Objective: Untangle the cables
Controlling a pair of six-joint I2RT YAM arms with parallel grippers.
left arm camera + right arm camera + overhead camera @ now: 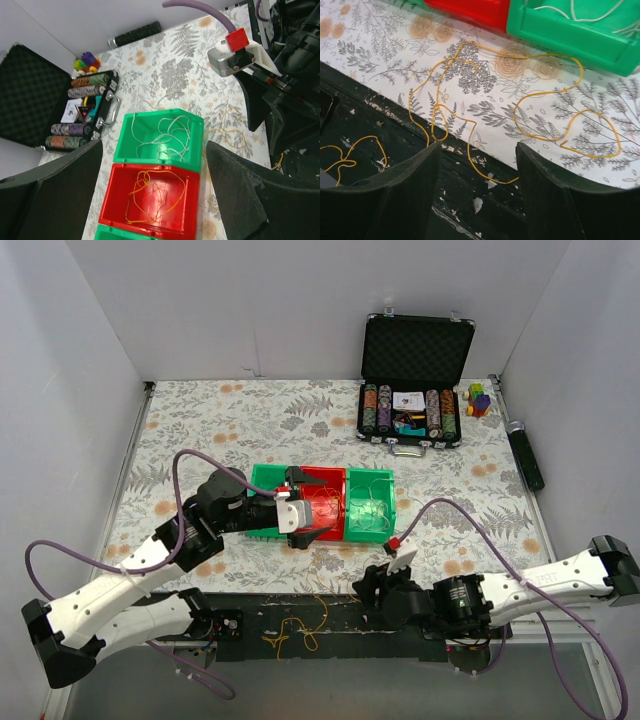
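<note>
Three bins stand in a row mid-table. The right green bin holds a loose white cable. A thin orange cable lies looped in the red bin. My left gripper hangs open above the red bin, nothing between its fingers. A yellow cable sprawls on the table by the near edge, one loop crossing the black strip under my open right gripper, ungripped. Another yellow cable lies on the black base.
An open black case of poker chips stands at the back right, with a small coloured toy and a black cylinder beside it. A second green bin sits left of the red one. White walls enclose the table.
</note>
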